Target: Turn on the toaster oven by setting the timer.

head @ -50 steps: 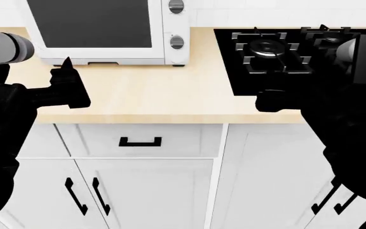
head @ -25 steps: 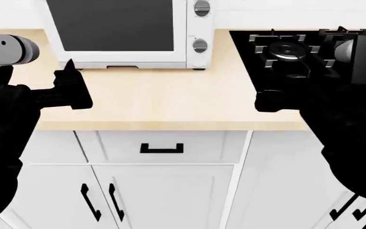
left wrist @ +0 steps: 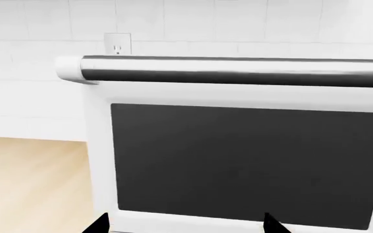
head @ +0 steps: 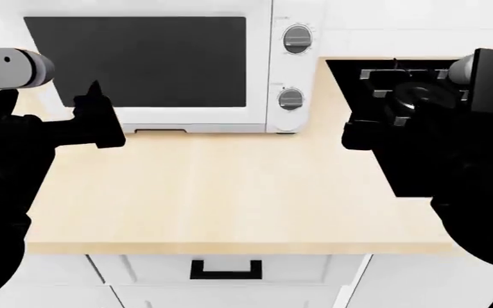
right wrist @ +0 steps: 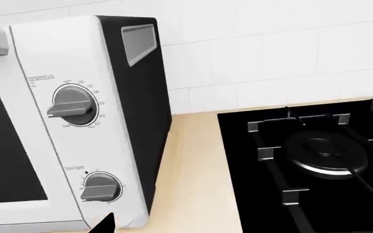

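Approach step, I judge: the right gripper [head: 349, 136] is hovering well short of the toaster oven [head: 272, 70], jaw state unclear; the left gripper [left wrist: 183, 224] is spreading open, empty; next, reaching the lower knob [right wrist: 100, 187] to twist it.

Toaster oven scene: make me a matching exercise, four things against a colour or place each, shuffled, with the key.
Things:
1. toaster oven door glass
2. upper knob
3. gas hob
4. wall outlet

Descriptions:
A. on the tiled wall behind the oven
B. dark panel under the silver bar handle
C. black, on the counter beside the oven
D. grey, above the lower knob

Pairs: 1-B, 2-D, 3-C, 4-A
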Controlling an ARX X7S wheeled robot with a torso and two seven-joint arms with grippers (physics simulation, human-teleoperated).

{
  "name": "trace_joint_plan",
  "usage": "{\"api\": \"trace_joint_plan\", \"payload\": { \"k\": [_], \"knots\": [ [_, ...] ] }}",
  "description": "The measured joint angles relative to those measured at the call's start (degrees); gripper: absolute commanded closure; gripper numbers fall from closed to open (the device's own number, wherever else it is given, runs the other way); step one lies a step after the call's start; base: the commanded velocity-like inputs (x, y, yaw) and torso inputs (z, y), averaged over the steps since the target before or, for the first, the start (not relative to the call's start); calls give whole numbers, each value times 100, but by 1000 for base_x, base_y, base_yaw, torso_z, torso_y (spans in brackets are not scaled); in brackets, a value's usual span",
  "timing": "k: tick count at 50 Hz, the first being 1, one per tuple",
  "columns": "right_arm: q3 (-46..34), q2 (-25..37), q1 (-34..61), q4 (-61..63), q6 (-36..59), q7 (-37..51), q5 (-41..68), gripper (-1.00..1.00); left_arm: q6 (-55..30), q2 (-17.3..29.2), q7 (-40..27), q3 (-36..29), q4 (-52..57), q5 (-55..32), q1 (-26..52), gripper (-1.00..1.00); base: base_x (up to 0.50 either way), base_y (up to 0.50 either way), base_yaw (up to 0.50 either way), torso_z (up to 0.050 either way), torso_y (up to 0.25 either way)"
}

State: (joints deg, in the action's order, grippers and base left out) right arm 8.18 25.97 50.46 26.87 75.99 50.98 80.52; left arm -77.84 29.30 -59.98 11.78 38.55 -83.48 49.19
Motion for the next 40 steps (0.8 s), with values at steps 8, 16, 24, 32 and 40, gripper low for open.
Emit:
{"api": "trace_joint_plan", "payload": {
  "k": [8, 16, 24, 32, 40],
  "knots": [
    [-18, 22, -5, -13, -37, 31, 43, -100, 51, 31, -18, -39, -15, -13, 1, -100, 500, 0, 0, 0, 2],
    [-33, 47, -13, -13, -70, 66, 92, -100, 98, 62, -38, -73, -24, -32, 2, -100, 500, 0, 0, 0, 0],
    [-57, 72, -23, -4, -117, 80, 96, -100, 145, 94, -56, -99, -21, -57, -10, -100, 188, 0, 0, 0, 1],
    [-71, 100, -39, 26, -159, 114, 115, -100, 192, 131, -69, -121, -9, -74, -24, -100, 0, 0, 0, 0, 0],
    [-145, 174, 75, 84, -104, 220, 201, -100, 237, 160, -85, -146, -8, -92, -31, -100, 0, 0, 0, 0, 0]
  ]
}}
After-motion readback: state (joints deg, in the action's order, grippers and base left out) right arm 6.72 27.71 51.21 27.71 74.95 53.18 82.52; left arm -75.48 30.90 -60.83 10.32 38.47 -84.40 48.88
